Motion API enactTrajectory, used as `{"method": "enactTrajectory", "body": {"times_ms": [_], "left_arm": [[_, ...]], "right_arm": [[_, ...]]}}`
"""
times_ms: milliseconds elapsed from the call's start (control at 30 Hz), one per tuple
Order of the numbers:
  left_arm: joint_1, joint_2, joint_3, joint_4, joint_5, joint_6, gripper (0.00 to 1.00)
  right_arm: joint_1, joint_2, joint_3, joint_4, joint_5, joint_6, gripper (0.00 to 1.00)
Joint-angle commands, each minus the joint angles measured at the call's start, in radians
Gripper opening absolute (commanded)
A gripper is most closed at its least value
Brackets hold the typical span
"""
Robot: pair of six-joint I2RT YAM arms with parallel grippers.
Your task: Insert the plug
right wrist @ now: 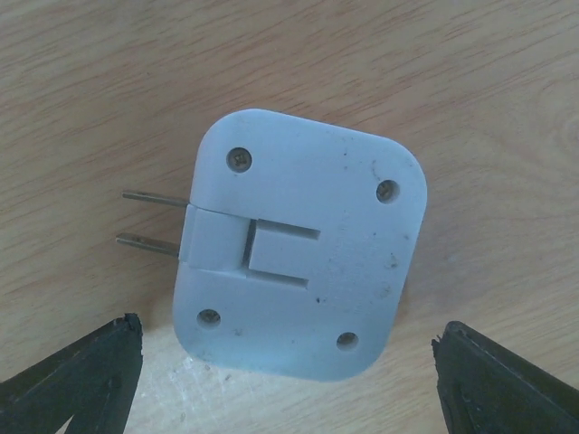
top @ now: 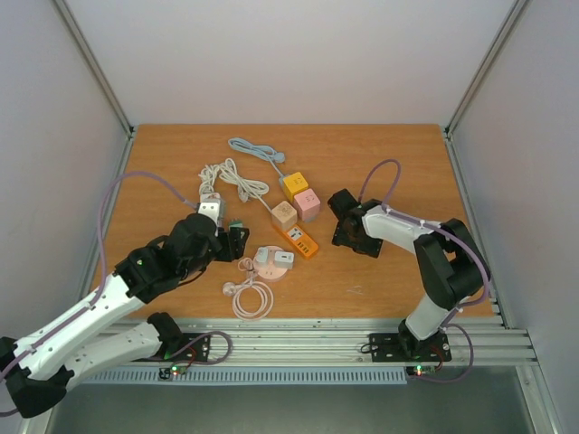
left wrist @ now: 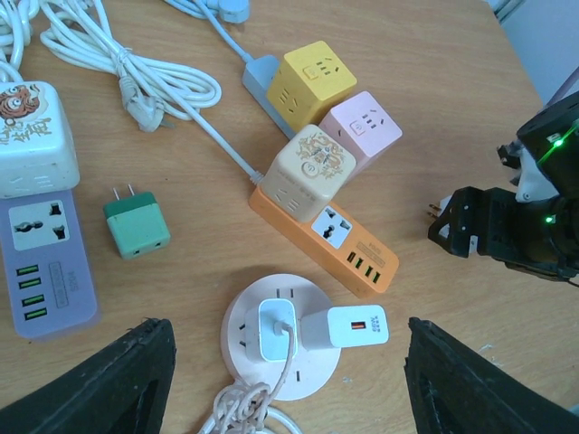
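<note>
Closest to us, straight under the right wrist camera, lies the white plug. It rests flat on the wooden table, with its screwed back facing up. Its two metal pins point to the left of that view. Our right gripper hangs over it with the fingers spread wide. They stand at both sides of the plug and do not touch it, so nothing is held.

Our left gripper is released and empty too, its fingers far apart above a round white socket. This socket carries two chargers. Just behind it we see an orange power strip, and a beige cube sits at the far end of the strip. A pink cube and a yellow cube stand just beside the beige one. At the left side lie a small green adapter and a purple power strip, near each other but not touching. In the top view the white plug is to the right of the orange power strip, clearly apart from it.
</note>
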Motion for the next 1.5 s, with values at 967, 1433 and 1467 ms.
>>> {"method": "enactTrajectory", "body": {"times_ms": [967,1433,1467], "left_arm": [[0.036,0.043,0.000,0.087,0.081,0.029,0.71],[0.155,0.133,0.042,0.252,0.484,-0.048,0.77],[0.197,0.139,0.033,0.292,0.550,-0.068,0.77]], "right_arm": [[-0.100,-0.057,-0.068,0.148,-0.107,-0.130,0.55],[0.172,-0.416,0.007,0.229,-0.227,-0.471,0.55],[0.201,-0.430,0.018,0.236,-0.241,-0.497,0.55]]}}
